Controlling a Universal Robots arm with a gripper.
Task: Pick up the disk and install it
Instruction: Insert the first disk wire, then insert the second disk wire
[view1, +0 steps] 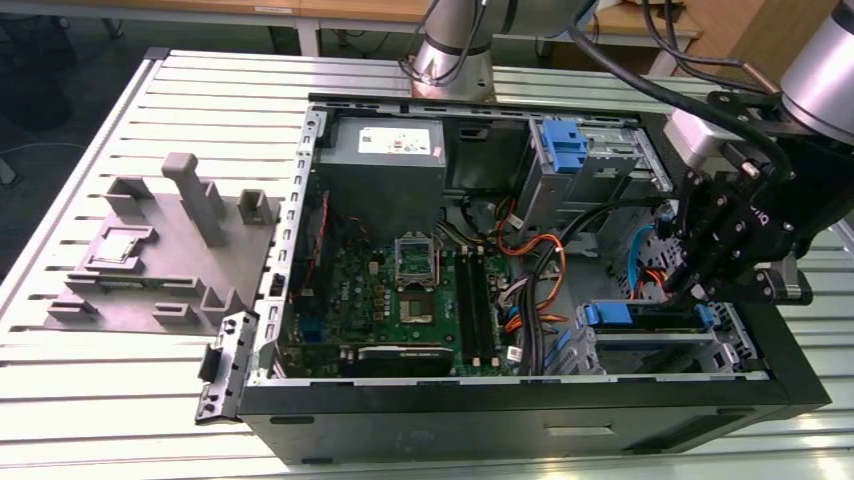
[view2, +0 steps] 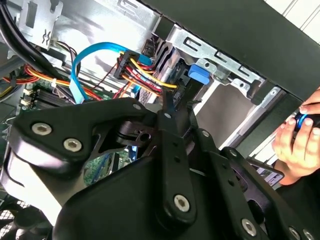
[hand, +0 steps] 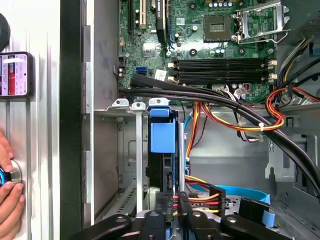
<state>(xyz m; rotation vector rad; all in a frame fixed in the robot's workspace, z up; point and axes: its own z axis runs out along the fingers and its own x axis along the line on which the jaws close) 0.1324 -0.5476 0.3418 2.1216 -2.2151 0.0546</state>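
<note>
The disk (view1: 627, 314) sits edge-up in the lower drive cage of the open computer case (view1: 534, 405), at the exterior view's right. Its blue carrier frame shows in both wrist views (hand: 162, 135) (view2: 198, 75). My gripper (view1: 687, 295) hangs over the cage at the end of the disk where the red and yellow cables (hand: 200, 192) plug in. The fingers meet at the tips in the second wrist view (view2: 167, 102), so the gripper (hand: 173, 200) is shut with nothing seen held between them.
A grey power-supply box (view1: 384, 150), the motherboard (view1: 400, 290) and a blue bracket (view1: 567, 145) in the upper bay fill the case. Thick black cables (hand: 225, 97) cross beside the cage. A grey fixture (view1: 160, 250) stands outside. A person's hand (hand: 7, 185) rests beside the case.
</note>
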